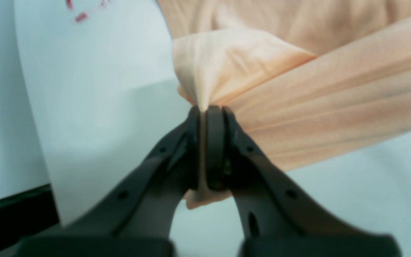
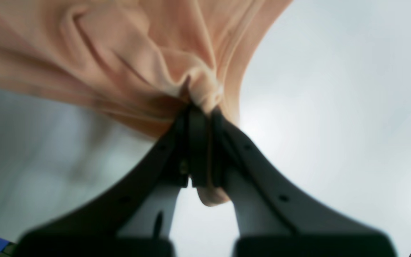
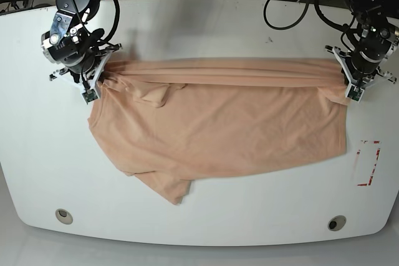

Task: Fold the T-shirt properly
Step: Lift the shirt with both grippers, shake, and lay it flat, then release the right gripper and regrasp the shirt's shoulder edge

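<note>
Tension is what explains the layout here: the T-shirt [image 3: 218,129] is pinched at two far ends of its upper edge, and the cloth between the grips runs as a taut, straight band of pleats across the white counter [image 3: 199,29]. The rest of the peach garment trails below that band, lying on the counter, with one sleeve poking out at the shirt's lower edge and a bunched fold just beneath the band near the right arm's end.

The left gripper [image 1: 205,110] has its jaws fully closed on a gathered corner of the shirt; the left wrist view shows fabric squeezed between the pads, with a small tuft poking out behind them and long stretch creases fanning away from the pinch. The right gripper [image 2: 200,107] is likewise clamped tight on a knot of cloth, a lobe of it bulging out behind the jaws and folds radiating from the hold.

Holding both ends this way, I judge, serves to straighten one edge so the shirt can be swept or laid over itself as a clean fold, rather than dragged in a heap. The pull looks even, since the band shows no sag in the base view.

A red dashed marking [image 3: 368,163] sits on the counter just beyond the shirt's edge on the left arm's side, apart from the cloth. The print on the shirt is not visible in any view.
</note>
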Robot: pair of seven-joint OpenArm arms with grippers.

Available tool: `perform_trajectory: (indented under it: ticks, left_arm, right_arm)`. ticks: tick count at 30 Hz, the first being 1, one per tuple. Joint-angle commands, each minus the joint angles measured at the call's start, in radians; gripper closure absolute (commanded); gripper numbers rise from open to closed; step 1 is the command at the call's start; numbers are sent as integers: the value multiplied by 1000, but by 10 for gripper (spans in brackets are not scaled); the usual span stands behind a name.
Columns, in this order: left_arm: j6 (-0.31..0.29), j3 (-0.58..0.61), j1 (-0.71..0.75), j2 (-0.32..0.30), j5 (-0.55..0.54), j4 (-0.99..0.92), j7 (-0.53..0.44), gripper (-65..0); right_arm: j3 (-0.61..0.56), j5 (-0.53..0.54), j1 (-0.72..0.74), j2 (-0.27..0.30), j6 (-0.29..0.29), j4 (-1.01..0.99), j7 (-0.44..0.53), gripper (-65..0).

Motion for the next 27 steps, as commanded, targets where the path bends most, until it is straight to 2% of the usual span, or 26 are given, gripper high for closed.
perform_trajectory:
  ticks: [1,6,9,11,12,15,17,19,20,22,25,27]
  left_arm:
    - [10,-8,2,-17,8,18,-20,0]
    - [10,-10,4,-21,9,-31,-22,0]
    - [10,-10,10,-23,14,-48,-22,0]
    - [10,-10,10,-25,14,-67,-22,0]
    - [10,-10,11,-29,14,-78,-22,0]
    - [10,-10,21,-58,11,-116,-20,0]
    - [10,-10,33,-66,9,-148,-20,-47]
    - [10,-10,34,-66,9,-168,-20,-113]
    - [10,-10,36,-66,9,-173,-20,-150]
    - [10,-10,37,-64,9,-174,-20,-190]
    - [10,-10,37,-64,8,-174,-20,-224]
    - [10,-10,37,-64,8,-174,-20,-225]
  right_arm:
    - [8,-12,12,6,-6,18,13,0]
    - [-2,-12,40,-3,-6,14,1,0]
    - [1,-12,41,3,-6,14,-58,0]
    - [1,-14,37,3,-6,14,-93,-29]
    - [5,-14,34,3,-6,14,-101,-54]
    - [8,-14,-6,2,-6,15,-105,-184]
    - [9,-6,-39,-3,-6,17,-105,-306]
    - [32,46,-62,-3,-6,18,-105,-387]
    - [74,109,-75,-3,-6,18,-107,-423]
    - [141,219,-91,2,-6,17,-116,-453]
    - [222,391,-103,25,-6,14,-173,-450]
    - [258,532,-108,53,-6,12,-173,-444]
